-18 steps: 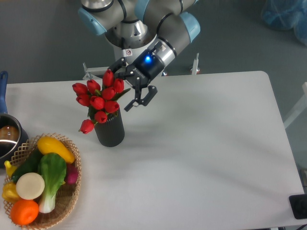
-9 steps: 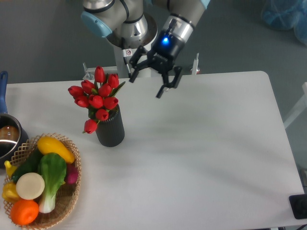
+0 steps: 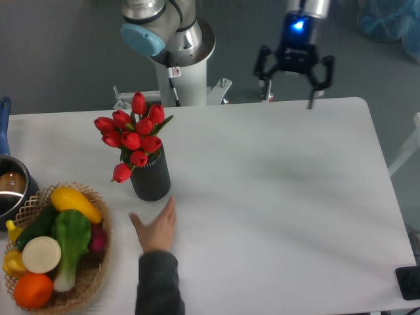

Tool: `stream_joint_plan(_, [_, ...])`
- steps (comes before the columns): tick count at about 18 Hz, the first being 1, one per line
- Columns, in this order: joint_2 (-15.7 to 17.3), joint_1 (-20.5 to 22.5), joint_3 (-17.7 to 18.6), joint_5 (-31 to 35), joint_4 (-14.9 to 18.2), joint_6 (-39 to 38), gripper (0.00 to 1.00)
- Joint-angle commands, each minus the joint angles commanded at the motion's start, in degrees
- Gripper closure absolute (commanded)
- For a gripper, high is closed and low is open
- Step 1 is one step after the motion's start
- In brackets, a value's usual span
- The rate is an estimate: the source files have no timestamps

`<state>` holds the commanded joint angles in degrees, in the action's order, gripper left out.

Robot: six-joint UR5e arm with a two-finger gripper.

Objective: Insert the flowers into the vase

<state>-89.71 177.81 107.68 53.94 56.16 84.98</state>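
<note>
Where the desk point(image 3: 275, 197) met the left edge of the view, a metal pot point(image 3: 10, 187) with a blue handle point(image 3: 4, 118) sat partly out of frame. Just below it stood a wicker basket point(image 3: 92, 282) holding a yellow squash point(image 3: 75, 202), a leafy green-and-white vegetable point(image 3: 69, 239), a pale round item point(image 3: 41, 254) and an orange point(image 3: 33, 290). To the right of the basket, the vase point(image 3: 151, 177), black and ribbed, stood upright on the desk, and the flowers point(image 3: 133, 136) sat in its mouth, red buds bunched above the rim with one bud drooping over the left side. Below the vase, near but apart from it, a person's hand point(image 3: 156, 228) reached open over the desk, fingers pointing up toward the vase, a dark sleeve point(image 3: 159, 283) running off the bottom edge. Behind the flowers rose the robot's base point(image 3: 172, 46). Further right, well apart from the vase and above the desk's far edge, the end effector point(image 3: 293, 73) hung with its fingers spread wide and nothing between them, a blue light glowing on its wrist.
</note>
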Motion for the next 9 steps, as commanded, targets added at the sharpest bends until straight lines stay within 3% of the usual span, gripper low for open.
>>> stream_joint_plan(7, [-17.0,-8.5,-13.3,24.8,-0.3,4.0,0.0])
stream_joint_plan(9, [-20.3,-10.0,-15.6,30.3,-0.4,4.0,0.0])
